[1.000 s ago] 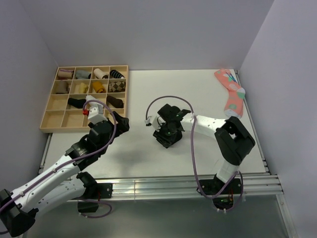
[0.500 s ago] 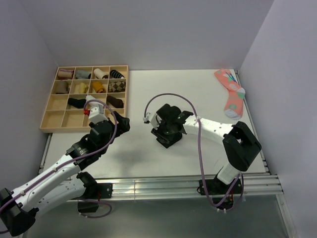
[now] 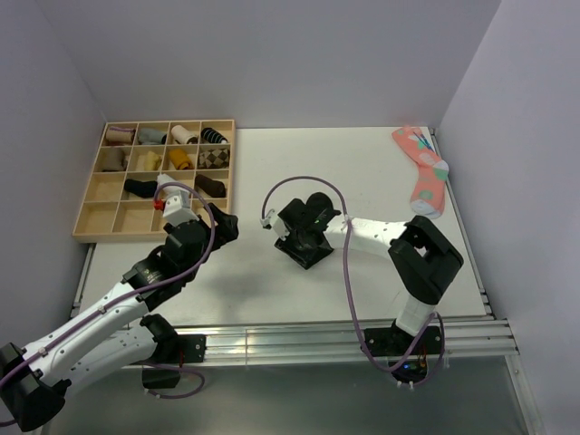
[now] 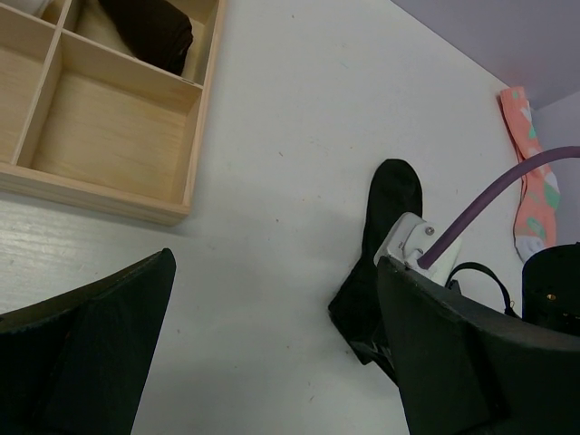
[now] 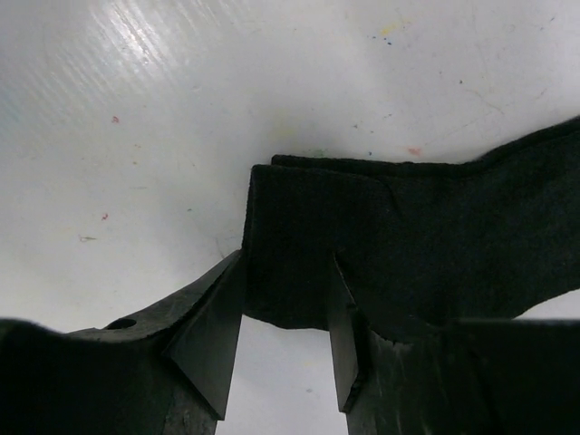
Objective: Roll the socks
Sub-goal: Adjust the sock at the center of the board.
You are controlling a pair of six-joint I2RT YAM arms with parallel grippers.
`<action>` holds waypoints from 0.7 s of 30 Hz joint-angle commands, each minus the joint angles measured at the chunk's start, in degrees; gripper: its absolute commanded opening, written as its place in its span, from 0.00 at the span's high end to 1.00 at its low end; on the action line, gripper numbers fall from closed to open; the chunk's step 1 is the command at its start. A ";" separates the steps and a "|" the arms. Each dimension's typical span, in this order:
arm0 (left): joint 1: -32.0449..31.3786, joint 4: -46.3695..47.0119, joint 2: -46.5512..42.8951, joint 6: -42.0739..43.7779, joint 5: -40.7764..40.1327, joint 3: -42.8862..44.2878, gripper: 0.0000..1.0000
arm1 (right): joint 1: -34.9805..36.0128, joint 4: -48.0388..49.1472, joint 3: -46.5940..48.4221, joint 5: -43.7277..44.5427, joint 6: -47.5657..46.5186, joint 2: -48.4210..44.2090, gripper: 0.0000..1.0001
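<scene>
Left wrist view: the left gripper (image 4: 275,263) hangs over the white table (image 4: 290,109) with its two black fingers (image 4: 100,335) spread wide and nothing between them. Ahead of it the black sock (image 4: 391,195) lies flat near the middle of the table, its rounded end pointing toward the far edge. Its near end runs under a white plug carrying a purple cable (image 4: 494,190). A wooden tray (image 4: 201,118) sits toward the left edge, with a dark bundle (image 4: 149,27) in one compartment and the one next to it bare. A pink sock (image 4: 530,177) lies by the far right corner.

Right wrist view: the right gripper (image 5: 285,263) is down at the table with its fingers partly apart. The squared end of the black sock lies flat between them, not bunched. One finger stands at the sock's edge and the other is over the fabric.

Top view: the right gripper sits low over the middle of the table, a little toward the near edge. The sock under it is hard to tell from the black gripper. The left gripper hovers to its left, just in front of the tray and well apart from the sock.
</scene>
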 commanded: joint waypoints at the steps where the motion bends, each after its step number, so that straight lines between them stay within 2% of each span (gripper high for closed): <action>1: 0.24 2.40 -0.19 1.28 0.63 -0.02 0.00 | 0.21 2.64 -0.48 2.00 0.66 1.41 0.51; 11: 0.24 2.49 0.16 1.63 0.54 -0.11 0.01 | -0.31 2.12 -1.37 -1.16 -0.83 -1.23 0.47; 21: 0.24 2.75 0.34 1.55 0.54 -0.73 0.01 | -0.75 0.89 -1.10 -0.91 -0.66 -2.46 0.49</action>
